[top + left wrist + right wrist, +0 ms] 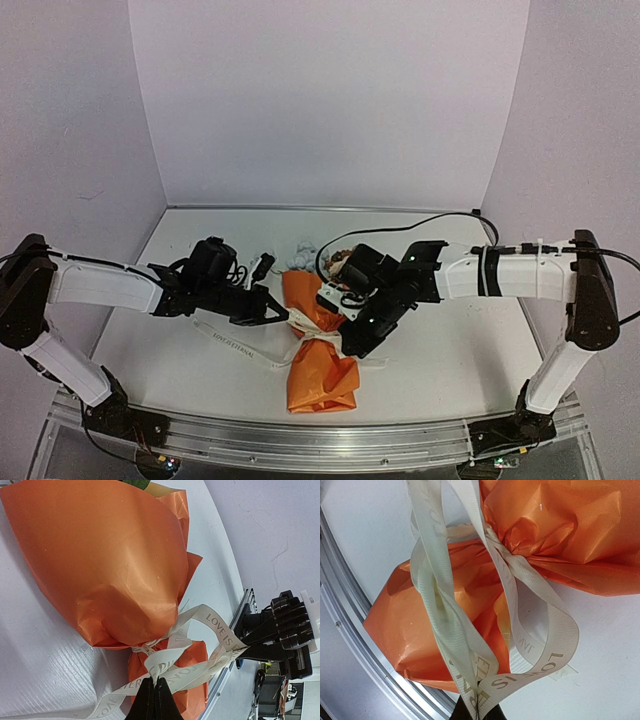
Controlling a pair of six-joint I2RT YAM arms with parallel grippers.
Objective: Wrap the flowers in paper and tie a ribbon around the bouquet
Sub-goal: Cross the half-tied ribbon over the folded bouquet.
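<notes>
The bouquet (318,352) lies on the table between both arms, a cone of orange paper (100,565) pinched at its waist. Pale blue, white and brown flowers (322,256) show at its far, wide end. The white lettered ribbon (220,642) is wound round the waist, with loops standing out to both sides and a tail (236,346) trailing left on the table. My left gripper (154,684) is shut on one ribbon loop at the waist. My right gripper (479,713) is shut on the other loop of ribbon (555,630), pulled out beside the waist.
An aluminium rail (300,442) runs along the table's near edge, just beyond the cone's narrow end. A black cable (400,236) arcs over the table behind the right arm. White walls close in the back and sides.
</notes>
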